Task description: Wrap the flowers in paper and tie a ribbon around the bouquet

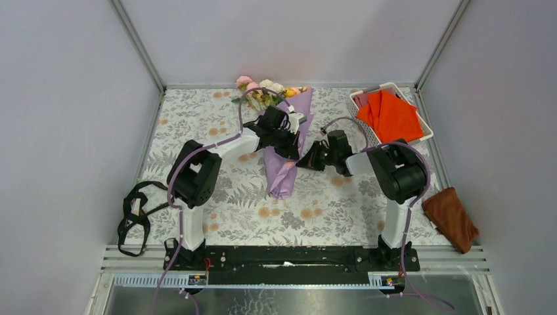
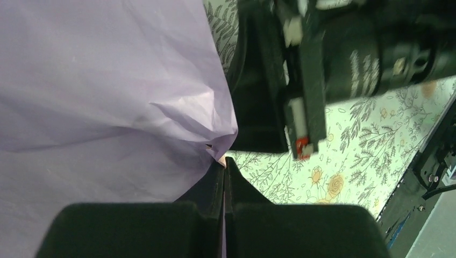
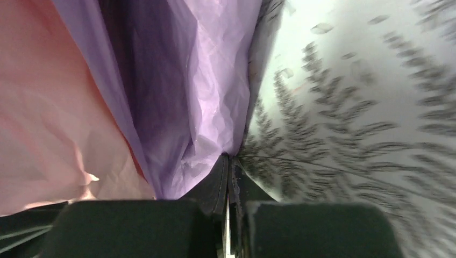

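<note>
Top external is showing the bouquet lying mid-worktop, long axis running far-to-near, slightly tilted. The flowers are pointing at the far wall, the narrow tip toward the arms. Left tool is pinching the paper edge, jaws closed. Right tool is pinching a lilac fold from the bouquet's right, jaws closed.
</note>
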Motion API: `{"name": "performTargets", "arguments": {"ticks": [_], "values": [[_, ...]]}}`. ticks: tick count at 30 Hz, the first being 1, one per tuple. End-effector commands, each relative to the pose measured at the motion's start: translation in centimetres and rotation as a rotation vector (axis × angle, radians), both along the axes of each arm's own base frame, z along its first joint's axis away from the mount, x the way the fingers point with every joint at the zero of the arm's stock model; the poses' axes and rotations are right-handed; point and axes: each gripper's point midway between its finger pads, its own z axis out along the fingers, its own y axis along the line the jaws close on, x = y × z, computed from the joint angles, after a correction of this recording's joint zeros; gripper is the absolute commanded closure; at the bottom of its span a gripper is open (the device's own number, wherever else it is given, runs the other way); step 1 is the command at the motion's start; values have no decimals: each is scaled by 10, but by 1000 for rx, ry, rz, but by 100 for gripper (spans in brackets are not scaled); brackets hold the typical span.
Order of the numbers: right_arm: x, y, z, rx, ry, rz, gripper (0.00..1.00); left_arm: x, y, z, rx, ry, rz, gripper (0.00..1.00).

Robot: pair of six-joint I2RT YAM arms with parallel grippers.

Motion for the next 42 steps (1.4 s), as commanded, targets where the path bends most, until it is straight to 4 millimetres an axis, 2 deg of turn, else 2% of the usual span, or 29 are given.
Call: {"name": "performTargets", "arguments": {"ticks": [1, 3, 7, 10, 13, 15, 18, 22, 23, 30, 33, 37, 39, 40, 42], "values": [[-16, 33, 14, 140, -8, -3, 100, 4, -5, 9, 3, -49, -34, 100], [-22, 29, 19, 166, -4, -33, 100, 2, -1, -4, 29, -41, -39, 100], [-26, 16, 25, 102, -23, -59, 84, -1, 9, -32, 94, -27, -40, 100], [-30, 4, 31, 92, -20, -67, 77, 0, 12, -45, 118, -23, -37, 100], [-32, -16, 38, 71, -40, -106, 68, 0, 13, -49, 126, -26, -33, 100], [-31, -24, 47, 43, -90, -110, 59, -1, 12, -51, 123, -24, -37, 100], [-25, -25, 58, 26, -142, -78, 41, -1, 11, -52, 120, -20, -42, 100], [-2, -20, 65, 47, -167, -82, 18, -3, 11, -52, 120, -18, -44, 100], [5, -19, 64, 44, -168, -88, 16, -3, 11, -52, 119, -18, -44, 100], [49, -9, 46, 12, -159, -126, 19, -5, 9, -50, 109, -15, -54, 100], [57, -5, 37, 15, -145, -124, 22, -5, 8, -49, 105, -19, -55, 100], [58, 0, 20, 23, -108, -111, 27, -3, 7, -48, 100, -26, -54, 100], [55, 3, 13, 46, -86, -96, 35, -2, 6, -47, 97, -30, -54, 100], [53, 5, 10, 57, -77, -88, 44, 0, 7, -46, 101, -49, -68, 100], [50, 6, 6, 66, -67, -85, 67, 0, 5, -41, 100, -65, -89, 100]]}}
